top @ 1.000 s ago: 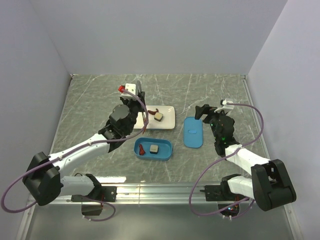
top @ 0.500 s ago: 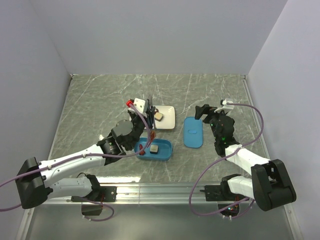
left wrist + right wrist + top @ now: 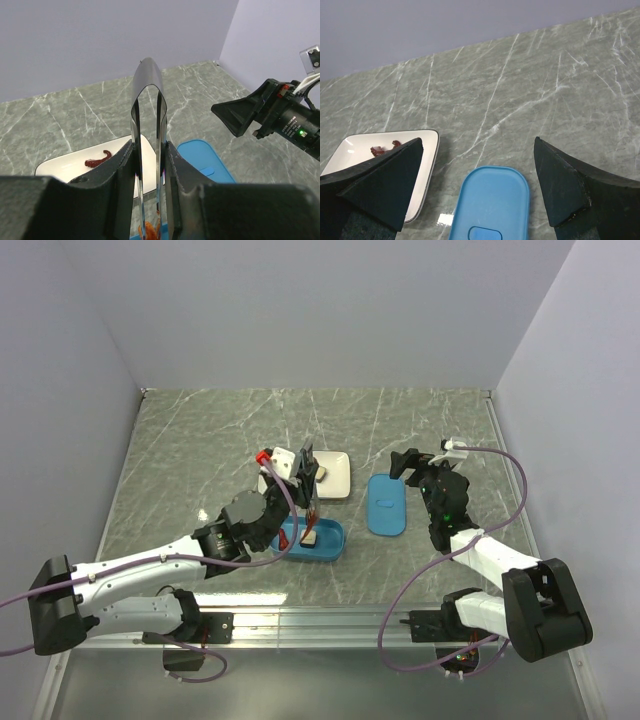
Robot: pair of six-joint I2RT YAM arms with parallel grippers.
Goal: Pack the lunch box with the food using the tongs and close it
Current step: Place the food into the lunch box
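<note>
My left gripper (image 3: 308, 468) is shut on the tongs (image 3: 313, 510), a thin grey metal V, and holds them upright with the tips down over the open blue lunch box (image 3: 335, 540). In the left wrist view the tongs (image 3: 148, 115) stand between my fingers (image 3: 115, 175), and an orange-red bit (image 3: 149, 231) shows at their tips; I cannot tell if it is pinched. A tan cube (image 3: 310, 538) lies in the box. Its lid (image 3: 386, 503) lies flat to the right. My right gripper (image 3: 418, 466) hangs open above the lid (image 3: 492, 205).
A white plate (image 3: 340, 480) sits just behind the box, with a dark red piece (image 3: 98, 160) and a tan cube (image 3: 322, 472) on it. The right arm's open fingers (image 3: 245, 112) show beyond the lid in the left wrist view. Side walls close in the table.
My left arm has swung the tongs from over the plate toward the near edge and brought their tips over the lunch box. The right arm has not moved.
</note>
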